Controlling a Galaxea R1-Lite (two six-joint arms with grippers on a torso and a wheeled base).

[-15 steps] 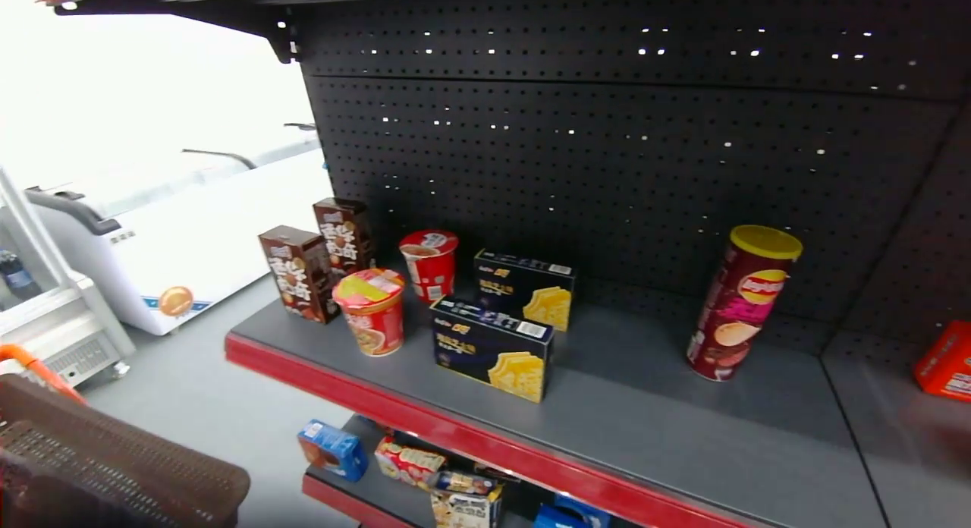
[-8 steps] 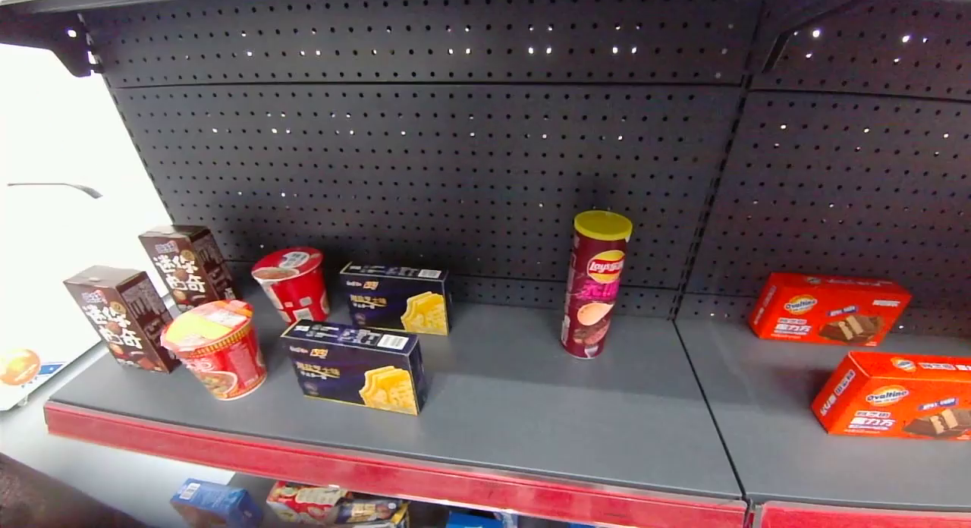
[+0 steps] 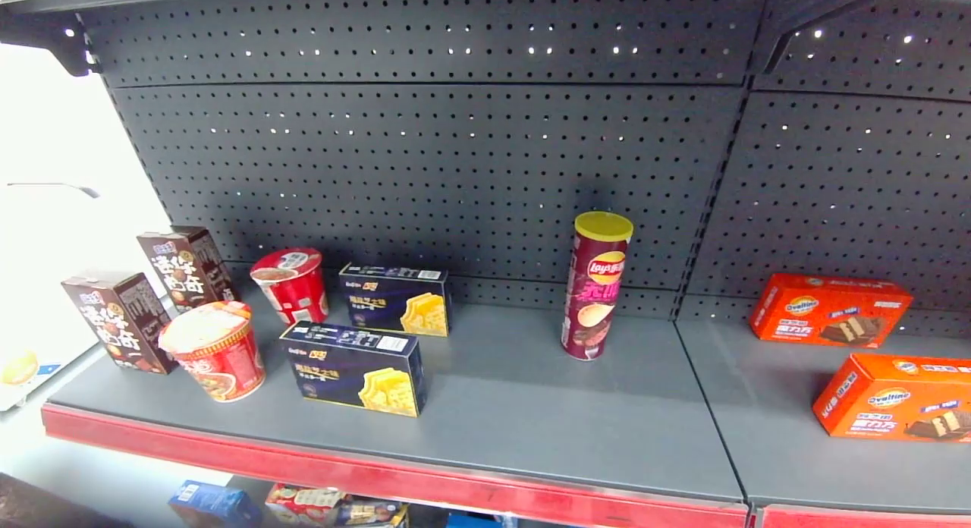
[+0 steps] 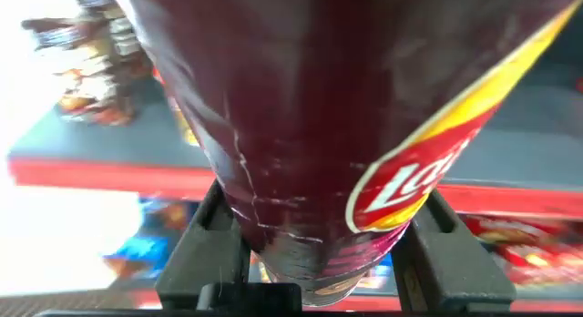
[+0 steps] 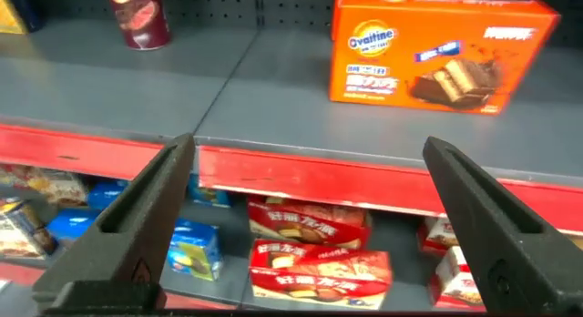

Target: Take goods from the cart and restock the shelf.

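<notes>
In the left wrist view my left gripper is shut on a maroon chips can with a yellow and red logo, held in front of the shelf's red front edge. A matching chips can with a yellow lid stands upright at the back middle of the grey shelf. My right gripper hangs open with nothing in it, before the shelf's red edge, below an orange box.
On the shelf's left stand two brown boxes, two red cup noodles and two navy boxes. Two orange boxes lie at the right. Bare shelf lies around the standing can. Red, blue and other packs stand on the lower shelf.
The head camera has swung right along the shelf, so the orange boxes now show and the cart basket has slid out at the left. The goods on the shelf have not moved.
</notes>
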